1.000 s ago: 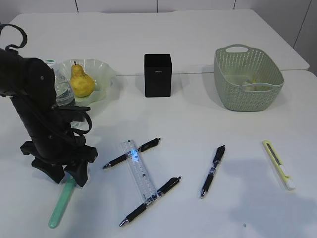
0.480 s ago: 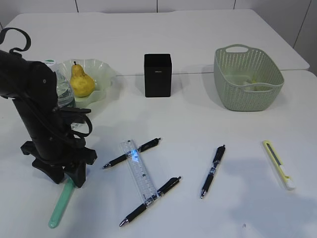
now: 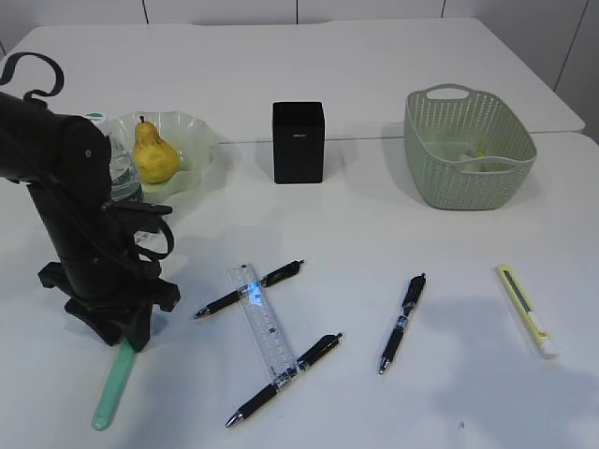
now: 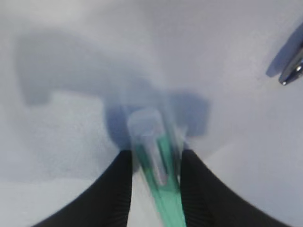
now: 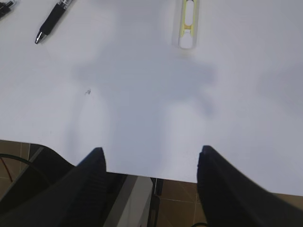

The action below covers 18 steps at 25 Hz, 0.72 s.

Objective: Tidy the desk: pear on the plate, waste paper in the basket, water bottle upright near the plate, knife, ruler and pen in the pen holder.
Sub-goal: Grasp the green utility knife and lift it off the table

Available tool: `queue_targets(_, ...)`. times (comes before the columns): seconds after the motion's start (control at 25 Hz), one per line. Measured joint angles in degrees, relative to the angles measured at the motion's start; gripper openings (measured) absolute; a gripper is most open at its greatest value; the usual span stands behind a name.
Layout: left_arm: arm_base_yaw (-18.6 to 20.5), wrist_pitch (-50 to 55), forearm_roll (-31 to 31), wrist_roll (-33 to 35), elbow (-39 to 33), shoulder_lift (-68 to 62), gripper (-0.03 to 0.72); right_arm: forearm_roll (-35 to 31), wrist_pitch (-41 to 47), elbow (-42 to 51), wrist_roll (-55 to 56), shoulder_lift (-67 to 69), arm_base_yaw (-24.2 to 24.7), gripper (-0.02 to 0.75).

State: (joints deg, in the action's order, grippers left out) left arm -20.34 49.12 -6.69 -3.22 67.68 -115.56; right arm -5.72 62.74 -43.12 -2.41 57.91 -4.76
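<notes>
My left gripper stands on the table at the left, its jaws closed around the upper end of a green knife. The left wrist view shows the blurred knife between the jaws. The pear lies in the plate. The water bottle stands beside the plate, mostly hidden by my arm. The ruler lies across two pens. The pen holder stands mid-table. My right gripper is open and empty over the table's front edge.
The basket at the back right holds waste paper. A third pen lies right of centre, also in the right wrist view. A yellow knife lies at the right, also in the right wrist view.
My left gripper's fingers, spread either side of the green knife a second ago, have drawn together on it. Nothing else on the table has moved.
</notes>
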Motion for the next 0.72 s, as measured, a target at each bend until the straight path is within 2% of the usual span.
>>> queue_targets(0.12,0.0,0.45,1.13,0.88,0.25,-0.27,0.2,0.0,0.0,0.0,0.0,0.0,0.0,0.478)
queue_targets(0.32,0.0,0.81,2.16,1.25,0.31,-0.61,0.146,0.11,-0.1,0.0,0.0,0.0,0.0,0.478)
queue_targets(0.6,0.0,1.78,2.3,3.22,0.66,-0.62,0.116,0.43,-0.21,0.0,0.0,0.0,0.0,0.478)
queue_targets(0.72,0.0,5.35,2.3,3.22,2.6,-1.3,0.116,0.43,-0.21,0.0,0.0,0.0,0.0,0.478)
